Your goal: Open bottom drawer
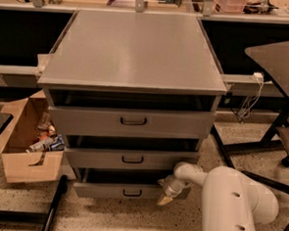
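The grey metal cabinet [133, 53] has three drawers. The bottom drawer [105, 189] is the lowest and narrowest front, with a small black loop handle [132, 192] at its centre. It stands pulled out a little, with a dark gap above its front. My gripper [165, 198] is low on the floor side, just right of the bottom drawer's handle, at the front panel's right part. It comes off my white arm [232, 201] from the lower right. It holds nothing that I can see.
The middle drawer [132, 159] and the top drawer [132, 121] also stand slightly out. An open cardboard box [30, 145] of clutter sits on the floor at the left. A dark table [280, 59] and its legs stand at the right. A black post [55, 205] leans at the lower left.
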You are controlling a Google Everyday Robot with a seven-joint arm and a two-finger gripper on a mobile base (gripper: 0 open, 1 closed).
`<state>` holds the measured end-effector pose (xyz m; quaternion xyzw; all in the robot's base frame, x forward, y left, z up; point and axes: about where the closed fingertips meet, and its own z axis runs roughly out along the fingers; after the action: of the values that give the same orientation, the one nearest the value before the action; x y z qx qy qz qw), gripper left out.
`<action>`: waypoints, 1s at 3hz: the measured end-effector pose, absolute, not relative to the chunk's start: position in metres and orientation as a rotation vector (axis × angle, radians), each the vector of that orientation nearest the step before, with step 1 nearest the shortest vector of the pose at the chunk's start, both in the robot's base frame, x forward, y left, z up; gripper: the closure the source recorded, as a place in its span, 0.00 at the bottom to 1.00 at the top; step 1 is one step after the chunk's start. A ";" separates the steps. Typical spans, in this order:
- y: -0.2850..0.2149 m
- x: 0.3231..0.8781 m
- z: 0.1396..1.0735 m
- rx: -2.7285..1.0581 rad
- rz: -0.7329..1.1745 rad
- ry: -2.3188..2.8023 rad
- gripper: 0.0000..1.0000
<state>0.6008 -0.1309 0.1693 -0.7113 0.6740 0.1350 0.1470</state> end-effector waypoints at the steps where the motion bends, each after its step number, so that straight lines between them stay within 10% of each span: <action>1: -0.129 0.598 0.175 -2.047 0.405 1.920 0.73; 2: -0.120 0.565 0.175 -2.072 0.472 1.906 0.96; 3: -0.119 0.555 0.174 -2.066 0.508 1.902 0.98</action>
<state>0.5546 -0.1195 0.1741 -0.7165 0.6595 0.1763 0.1433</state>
